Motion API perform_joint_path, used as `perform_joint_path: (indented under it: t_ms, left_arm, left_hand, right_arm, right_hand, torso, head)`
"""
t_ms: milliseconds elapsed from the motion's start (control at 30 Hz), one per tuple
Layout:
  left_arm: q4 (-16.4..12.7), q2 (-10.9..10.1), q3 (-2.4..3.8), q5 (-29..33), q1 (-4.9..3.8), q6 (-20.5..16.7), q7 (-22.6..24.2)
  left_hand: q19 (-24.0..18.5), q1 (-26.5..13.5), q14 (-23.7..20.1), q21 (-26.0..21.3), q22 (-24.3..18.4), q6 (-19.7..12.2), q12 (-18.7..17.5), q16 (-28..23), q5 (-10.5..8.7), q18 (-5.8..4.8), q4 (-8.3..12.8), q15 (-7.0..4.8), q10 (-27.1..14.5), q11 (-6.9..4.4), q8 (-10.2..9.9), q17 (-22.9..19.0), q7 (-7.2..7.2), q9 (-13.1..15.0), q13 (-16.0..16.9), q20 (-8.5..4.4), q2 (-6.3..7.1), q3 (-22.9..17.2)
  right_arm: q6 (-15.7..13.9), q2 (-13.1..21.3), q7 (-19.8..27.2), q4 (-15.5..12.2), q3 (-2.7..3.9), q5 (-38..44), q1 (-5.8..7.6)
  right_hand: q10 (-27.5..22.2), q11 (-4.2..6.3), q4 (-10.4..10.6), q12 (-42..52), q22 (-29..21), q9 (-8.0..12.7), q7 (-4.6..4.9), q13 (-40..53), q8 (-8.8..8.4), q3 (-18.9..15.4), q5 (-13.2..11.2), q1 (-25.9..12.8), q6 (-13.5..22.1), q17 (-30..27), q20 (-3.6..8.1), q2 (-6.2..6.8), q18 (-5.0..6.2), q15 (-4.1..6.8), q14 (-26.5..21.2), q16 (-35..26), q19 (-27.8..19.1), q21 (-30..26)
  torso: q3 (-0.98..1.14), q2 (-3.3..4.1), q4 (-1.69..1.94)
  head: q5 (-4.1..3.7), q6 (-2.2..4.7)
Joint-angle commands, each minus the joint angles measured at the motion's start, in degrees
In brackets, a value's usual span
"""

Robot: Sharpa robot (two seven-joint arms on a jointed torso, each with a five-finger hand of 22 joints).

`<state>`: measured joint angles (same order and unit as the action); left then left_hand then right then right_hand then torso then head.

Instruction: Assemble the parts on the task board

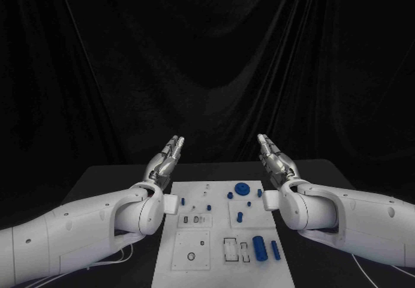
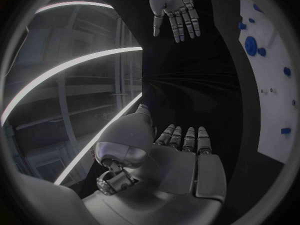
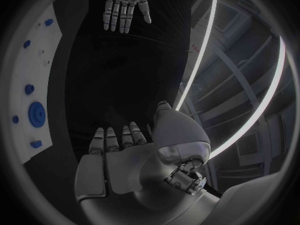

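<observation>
Left hand: your left hand (image 1: 166, 157) is raised above the far end of the table (image 1: 104, 177), just off the board's far left corner. Its fingers (image 2: 184, 137) are stretched out straight, side by side, with nothing in them.
Right hand: your right hand (image 1: 275, 157) mirrors it beyond the board's far right corner, fingers (image 3: 112, 140) extended and holding nothing. The two hands are well apart, palms turned inward toward each other.
Cross views: from the left wrist you see the right hand (image 2: 176, 7) flat and spread across the gap; from the right wrist you see the left hand (image 3: 127, 5) likewise.
Board: the board (image 1: 220, 264) lies lengthwise down the middle of the table, between your two arms, untouched by either hand.
Parts: a round blue disc (image 1: 244, 189) sits near the far end of the board, with small blue pieces (image 1: 231, 195) just beside it. A short blue peg (image 1: 240, 216) stands around mid-board. Two long blue cylinders (image 1: 259, 247) lie side by side near the near right edge.
Slots: dark outlined recesses (image 1: 232, 248) lie just left of the cylinders, and a small ring (image 1: 191, 256) sits on the near left panel.
</observation>
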<state>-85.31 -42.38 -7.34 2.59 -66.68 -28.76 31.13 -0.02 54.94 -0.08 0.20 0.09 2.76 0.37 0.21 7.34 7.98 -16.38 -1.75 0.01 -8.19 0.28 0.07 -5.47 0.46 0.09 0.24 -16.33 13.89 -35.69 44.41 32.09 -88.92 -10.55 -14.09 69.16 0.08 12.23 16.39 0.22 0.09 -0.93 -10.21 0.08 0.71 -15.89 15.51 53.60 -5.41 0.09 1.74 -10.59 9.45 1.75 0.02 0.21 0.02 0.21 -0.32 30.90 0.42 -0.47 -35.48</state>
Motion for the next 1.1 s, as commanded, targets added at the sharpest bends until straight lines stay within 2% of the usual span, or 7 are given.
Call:
perform_joint_path:
  t_ms: [33, 367, 500, 667, 800, 867, 1100]
  left_arm:
    - [0.94, 0.61, -1.01, 3.25, -1.50, 13.58, 4.64]
    - [3.18, 1.84, -4.42, 5.64, -4.87, 25.39, 7.41]
    - [3.42, 1.98, -4.79, 5.90, -5.24, 26.65, 7.71]
    - [5.53, 0.53, -4.81, 5.89, -4.73, 38.27, 7.97]
    - [5.63, -0.24, -4.82, 5.89, -4.19, 37.34, 9.83]
    - [5.70, -0.68, -4.82, 5.89, -3.91, 36.63, 10.76]
    - [5.53, -3.21, -4.83, 5.89, -3.01, 36.64, 10.18]
  left_hand:
    - [0.02, 0.79, 0.08, -0.20, -0.09, -0.11, -0.37, -0.21, 0.23, 0.75, -0.36, -2.42, -0.01, -0.63, 0.24, -0.07, -0.75, 0.07, -0.09, 0.51, 0.00, 0.27]
    - [0.02, 3.09, 0.08, -0.20, -0.09, -0.77, -0.37, -0.21, -1.06, 1.97, -0.29, -5.85, -0.01, -4.03, 0.12, -0.07, -4.26, -0.04, -0.09, -0.93, 1.48, 2.19]
    - [0.02, 3.63, 0.08, -0.20, -0.09, -0.53, -0.37, -0.21, -0.70, 1.67, -0.30, -4.08, -0.01, -3.26, 0.18, -0.07, -3.49, 0.01, -0.09, -0.60, 1.23, 2.43]
    - [0.02, 4.49, 0.08, -0.20, -0.09, 0.08, -0.37, -0.21, 0.39, 0.76, -0.33, 0.26, -0.01, -2.14, 0.29, -0.07, -2.63, 0.12, -0.09, 2.94, 0.79, 2.88]
    - [2.02, 9.23, 1.43, 1.67, 1.15, 6.94, 4.28, 1.34, 7.17, 1.62, -0.21, 2.97, 5.30, 5.48, 2.34, 0.93, 0.47, 1.26, 1.97, 6.47, 1.14, 2.30]
    - [4.38, 12.31, 5.55, 3.22, 1.97, 9.78, 8.91, 4.74, 11.05, 2.20, -0.15, 2.29, 9.93, 8.75, 3.39, 2.76, 0.86, 1.67, 3.29, 6.50, 1.32, 1.67]
    - [14.29, 23.69, 19.98, 8.26, 3.92, 19.74, 25.63, 17.39, 25.20, 1.82, -0.04, 4.51, 21.41, 12.36, 6.98, 7.57, 4.10, 2.52, 6.75, 8.14, 3.20, -1.98]
  right_arm:
    - [5.83, -0.04, 2.41, 0.13, -0.71, -7.96, 0.88]
    - [6.61, -0.06, 2.65, 0.20, -1.34, -9.20, 1.44]
    - [6.61, -0.06, 2.65, 0.20, -1.34, -9.20, 1.44]
    - [13.50, -0.21, -0.08, 1.90, -1.35, -9.18, 1.27]
    - [16.90, -0.12, -0.50, 2.67, -1.35, -9.14, 1.20]
    - [18.63, -0.10, -1.06, 3.19, -1.35, -8.50, 1.19]
    - [25.29, -0.10, -5.65, 5.40, -1.35, -1.55, 1.56]
  right_hand:
    - [-0.08, -0.10, 0.20, -0.22, -0.09, -0.07, 0.26, -0.08, 0.32, -0.68, 0.09, 1.58, -0.54, -0.09, 3.75, -0.05, 0.78, 11.61, -0.02, -0.21, -0.02, -0.21]
    - [-0.08, -2.48, 0.21, -0.22, -0.09, -0.12, 1.81, -0.08, 0.37, -1.30, -0.25, 2.25, -0.96, -0.09, 0.73, -0.24, 0.79, 7.07, -0.02, -0.21, -0.02, -0.21]
    - [0.57, -4.05, 0.24, 0.37, -0.09, -0.19, 2.71, 0.31, 0.44, -1.63, -0.35, 2.59, -1.34, -0.09, -0.96, -0.44, 0.65, 5.23, -0.02, -0.21, -0.02, -0.21]
    - [0.86, -5.43, 0.07, 1.10, -0.09, -0.38, 4.02, 0.50, 0.68, -1.96, -0.20, 3.52, -2.67, -0.09, -4.76, -0.56, -0.41, 0.18, -0.02, -0.21, -0.02, -0.21]
    - [4.52, -14.34, -3.96, 7.13, 5.85, -1.57, 9.18, 2.12, 3.25, -1.73, -0.08, 9.63, -10.22, 3.03, -17.29, 1.72, 0.66, -11.84, 8.00, 7.52, 17.80, 10.62]
    - [12.14, -18.57, -6.22, 16.61, 8.84, -2.50, 9.47, 4.54, 6.12, -1.74, -0.07, 12.46, -15.33, 7.09, -17.11, 2.68, -1.61, -12.18, 25.51, 19.28, 32.92, 17.90]
    - [21.86, -19.37, -10.64, 28.93, 10.00, -4.18, 13.06, 5.69, 14.43, -2.11, 1.22, 18.10, -27.41, 7.52, -15.79, 3.61, 1.27, -9.98, 47.54, 24.75, 53.79, 25.09]
  torso:
    - [0.00, -0.01, 0.01]
    - [0.00, -0.01, 0.01]
    - [0.00, -0.01, 0.01]
    - [-0.05, -0.20, -0.12]
    - [-0.05, -0.22, -0.15]
    - [-0.06, -0.23, -0.18]
    - [-0.07, -0.23, -0.19]
  head:
    - [0.00, 0.00]
    - [0.00, 0.00]
    - [0.00, 0.00]
    - [1.22, -3.28]
    - [1.66, -4.60]
    - [1.82, -5.12]
    - [2.74, -8.50]
